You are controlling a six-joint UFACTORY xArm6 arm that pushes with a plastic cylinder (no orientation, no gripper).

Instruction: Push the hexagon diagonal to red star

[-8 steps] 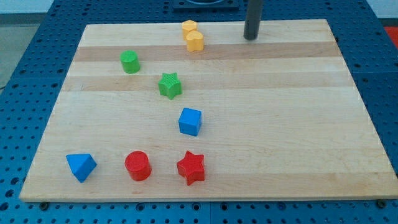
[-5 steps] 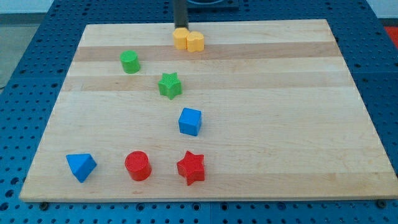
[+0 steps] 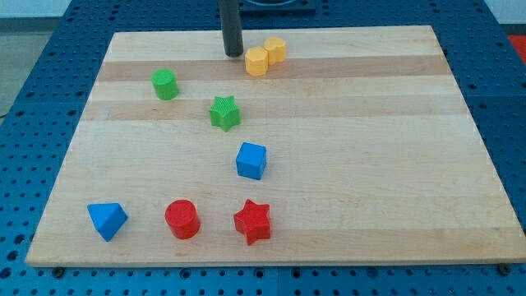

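Note:
Two yellow blocks sit near the board's top edge: a yellow hexagon (image 3: pixel 256 62) and a second yellow block (image 3: pixel 275 49) touching it up and to the right. My tip (image 3: pixel 233 54) rests on the board just left of the hexagon, a small gap apart. The red star (image 3: pixel 252 221) lies near the view's bottom, far below the hexagon.
A green cylinder (image 3: pixel 165 84) sits at the upper left, a green star (image 3: pixel 224 113) below my tip, a blue cube (image 3: pixel 251 160) in the middle. A red cylinder (image 3: pixel 182 219) and a blue triangular block (image 3: pixel 107 219) lie left of the red star.
My rod swept from the top right to the left of the yellow blocks. The yellow pair shifted and turned; the green cylinder moved slightly left.

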